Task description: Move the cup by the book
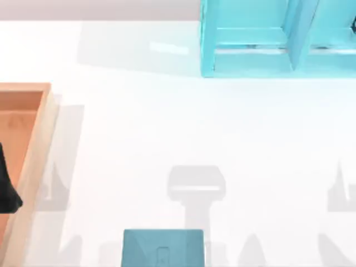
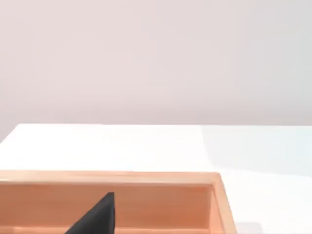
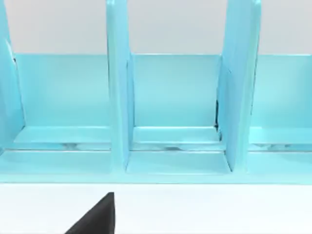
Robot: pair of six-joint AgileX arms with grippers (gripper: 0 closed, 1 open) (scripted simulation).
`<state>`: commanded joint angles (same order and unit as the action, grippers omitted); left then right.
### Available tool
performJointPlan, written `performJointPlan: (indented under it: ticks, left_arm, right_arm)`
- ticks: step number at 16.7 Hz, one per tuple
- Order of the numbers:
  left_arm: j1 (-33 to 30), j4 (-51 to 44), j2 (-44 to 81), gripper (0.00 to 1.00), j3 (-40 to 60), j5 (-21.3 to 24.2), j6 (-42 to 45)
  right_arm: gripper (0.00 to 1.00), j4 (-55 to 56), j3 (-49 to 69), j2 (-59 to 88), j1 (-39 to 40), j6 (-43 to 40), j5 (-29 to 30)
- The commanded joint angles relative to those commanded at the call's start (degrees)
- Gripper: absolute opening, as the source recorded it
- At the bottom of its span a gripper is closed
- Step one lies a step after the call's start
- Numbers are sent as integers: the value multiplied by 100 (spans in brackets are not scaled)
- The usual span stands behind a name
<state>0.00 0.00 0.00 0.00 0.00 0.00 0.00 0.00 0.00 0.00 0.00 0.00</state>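
The teal-blue book (image 1: 162,248) lies flat at the table's front edge, near the middle, with a faint small emblem on its cover. The cup is out of view. My left gripper (image 1: 8,192) is a dark shape at the far left, over the orange wooden tray (image 1: 34,144). The left wrist view has a black part of it (image 2: 95,218) above the tray's inside (image 2: 161,204). In the right wrist view a black part of my right gripper (image 3: 95,218) hangs over the white table, facing the light-cyan shelf cabinet (image 3: 175,92).
The light-cyan shelf cabinet (image 1: 261,39) stands at the back right with open compartments. The orange tray's raised rim (image 1: 39,161) runs along the left side. White tabletop (image 1: 167,128) spreads between tray, cabinet and book.
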Motion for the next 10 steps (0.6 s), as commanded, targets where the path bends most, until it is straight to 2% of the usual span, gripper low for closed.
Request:
performJointPlan:
  ticks: [5, 10]
  left_arm:
    - [0, 0, 0, 100, 0, 0, 0]
    - [0, 0, 0, 100, 0, 0, 0]
  right_arm:
    - [100, -243, 260, 315, -55, -347, 9]
    - [100, -1431, 1263, 1830, -285, -1915, 15]
